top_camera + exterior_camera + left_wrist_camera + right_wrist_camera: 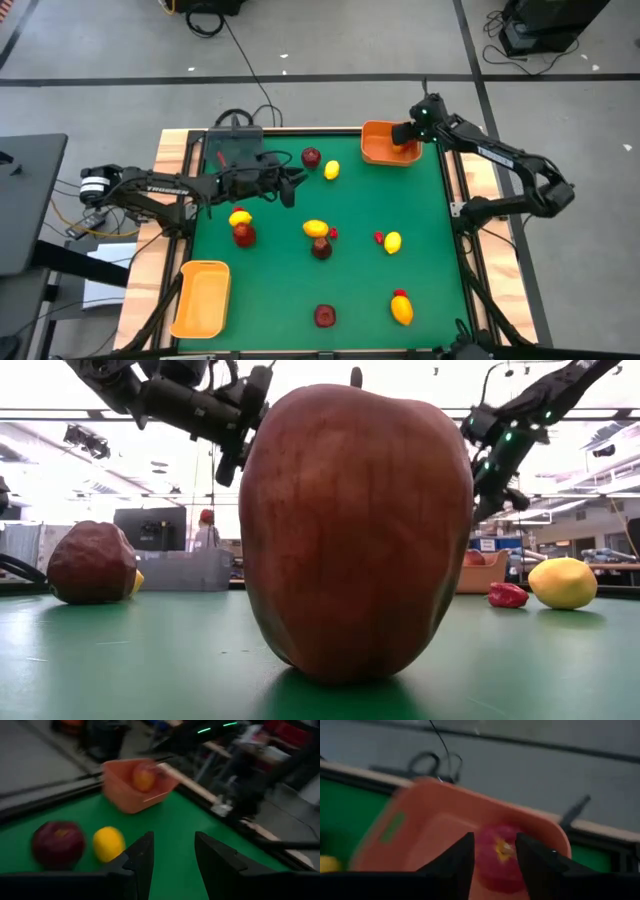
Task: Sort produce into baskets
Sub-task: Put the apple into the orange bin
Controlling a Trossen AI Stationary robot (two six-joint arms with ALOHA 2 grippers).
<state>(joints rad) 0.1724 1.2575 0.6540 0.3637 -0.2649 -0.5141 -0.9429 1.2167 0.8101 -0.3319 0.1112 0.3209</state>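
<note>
Table (pixel 420 240): green mat, seen from above w/ both arms over its far half.
Right gripper (pixel 408 133): held above the orange bin (pixel 378 146) at the far right corner; in the right wrist view its fingers (pixel 455 865) are seen parted, w/ a red fruit (pixel 502 851) showing in the gap, lying in the bin. Nothing is gripped.
Bin contents: a red-orange fruit (pixel 144 776) is seen inside from the left wrist view too.
Left gripper (pixel 292 186): held over the far-left part of the mat, near the dark grey tray (pixel 232 150); fingers (pixel 137 862) set partly apart, nothing between them.
Near left gripper: a dark red round fruit (pixel 311 157) and a yellow lemon (pixel 332 170), just beside each other, between gripper and orange bin.
Left side: a lemon (pixel 240 217) touching a dark red fruit (pixel 244 235).
Centre: a lemon (pixel 315 229) w/ a small red bit (pixel 332 233) beside it, a dark red fruit (pixel 321 248) just below.
Right of centre: a lemon (pixel 392 241) w/ a red bit (pixel 379 238) touching it.
Near edge: a dark red fruit (pixel 325 316), filling the low view; a lemon (pixel 401 310) w/ a red bit (pixel 400 293) on its far side.
Second orange bin (pixel 200 298): near left corner, no fruit seen in it.
Background: a person (pixel 206 530) is seen far off in the low view.
</note>
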